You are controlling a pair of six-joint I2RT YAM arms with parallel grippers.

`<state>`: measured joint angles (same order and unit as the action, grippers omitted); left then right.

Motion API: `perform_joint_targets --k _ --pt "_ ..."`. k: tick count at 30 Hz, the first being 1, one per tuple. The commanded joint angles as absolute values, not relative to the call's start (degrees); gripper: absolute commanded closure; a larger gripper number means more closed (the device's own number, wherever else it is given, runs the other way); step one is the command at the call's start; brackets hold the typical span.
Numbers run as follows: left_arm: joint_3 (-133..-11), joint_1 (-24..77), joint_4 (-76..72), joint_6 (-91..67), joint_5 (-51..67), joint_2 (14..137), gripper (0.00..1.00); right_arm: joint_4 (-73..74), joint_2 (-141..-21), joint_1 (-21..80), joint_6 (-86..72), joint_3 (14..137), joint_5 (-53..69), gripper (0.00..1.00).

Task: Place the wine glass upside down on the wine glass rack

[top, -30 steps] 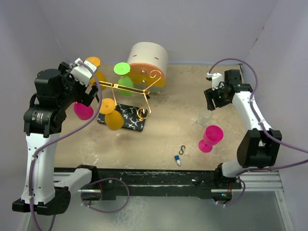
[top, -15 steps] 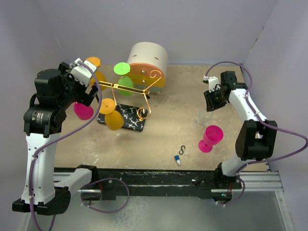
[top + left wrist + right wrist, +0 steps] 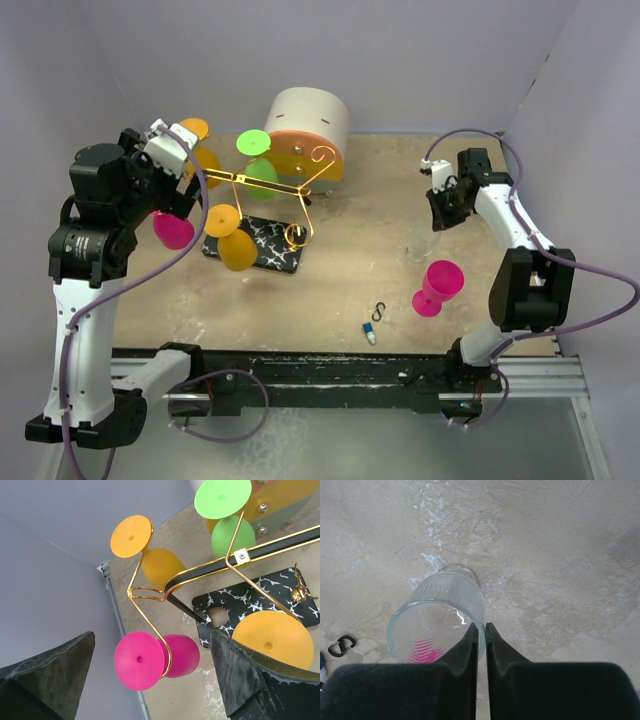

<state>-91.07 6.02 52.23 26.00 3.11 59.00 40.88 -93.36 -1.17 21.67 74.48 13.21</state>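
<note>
Clear glass (image 3: pixel 437 612): upright on the table (image 3: pixel 570 555), mouth up, long axis vertical, well right of the wine glass rack (image 3: pixel 272 190).
Right gripper (image 3: pixel 481 630): fingers narrow, pinching the glass rim.
Left gripper (image 3: pixel 152 635): fingers wide, at the rack.

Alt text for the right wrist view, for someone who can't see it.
The right gripper pinches the rim of a clear glass standing on a beige table, one finger inside, one outside. A small black hook lies at the left edge.
</note>
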Motion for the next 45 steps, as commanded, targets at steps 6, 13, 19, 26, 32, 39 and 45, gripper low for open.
perform_joint_targets --k 6,13,19,26,32,39,45 --pt "-91.4 5.3 48.4 23.2 2.3 57.9 0.01 43.3 -89.0 -1.3 23.7 75.9 14.6 1.0" --pt "-91.3 5.1 47.8 21.7 2.9 58.1 0.01 41.8 -86.3 -1.1 23.1 79.0 16.6 1.0" --pt "-92.6 4.7 46.8 18.1 10.1 59.5 0.01 41.1 -83.6 0.0 22.1 82.4 18.3 1.0" --pt "-96.1 4.7 44.5 12.3 20.2 61.5 0.01 41.0 -79.8 5.2 20.4 87.1 19.2 1.0" --pt "-98.6 4.7 40.3 4.9 26.7 64.3 0.01 41.7 -77.3 10.3 18.3 95.3 18.7 1.0" --pt "-99.4 4.7 31.5 -8.2 37.6 68.8 0.04 40.0 -75.9 12.0 16.1 106.6 21.1 1.0" --pt "-98.3 5.0 22.6 -17.4 41.6 72.0 0.06 33.3 -74.2 13.1 12.7 111.1 26.5 1.0"
